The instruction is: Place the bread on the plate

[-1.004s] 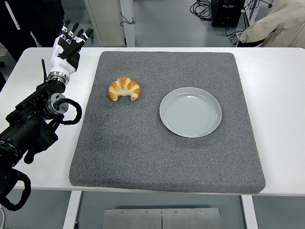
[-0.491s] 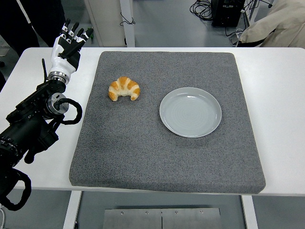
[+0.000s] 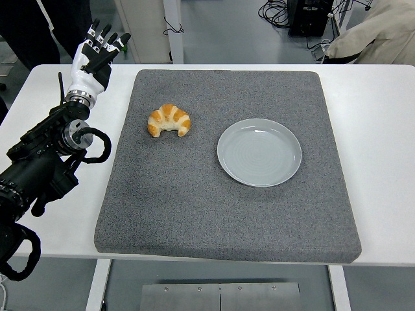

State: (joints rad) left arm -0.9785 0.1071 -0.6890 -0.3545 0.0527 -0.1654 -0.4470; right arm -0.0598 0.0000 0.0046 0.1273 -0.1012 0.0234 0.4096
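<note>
A golden croissant (image 3: pixel 169 120) lies on the grey mat (image 3: pixel 227 207), left of centre. To its right on the same mat sits an empty grey plate (image 3: pixel 259 151). My left hand (image 3: pixel 97 55) is raised over the white table's far left corner, well to the left of the croissant and off the mat. Its white-and-black fingers (image 3: pixel 107 43) are spread and hold nothing. The black left arm (image 3: pixel 45 162) runs down along the left edge. No right arm shows.
The white table (image 3: pixel 376 129) extends around the mat on all sides. A person in dark clothes (image 3: pixel 39 26) stands beyond the far left corner. Beige fabric (image 3: pixel 376 35) and cables lie past the far right edge.
My left hand has risen slightly and shifted a little toward the far edge. The croissant and plate have not moved.
</note>
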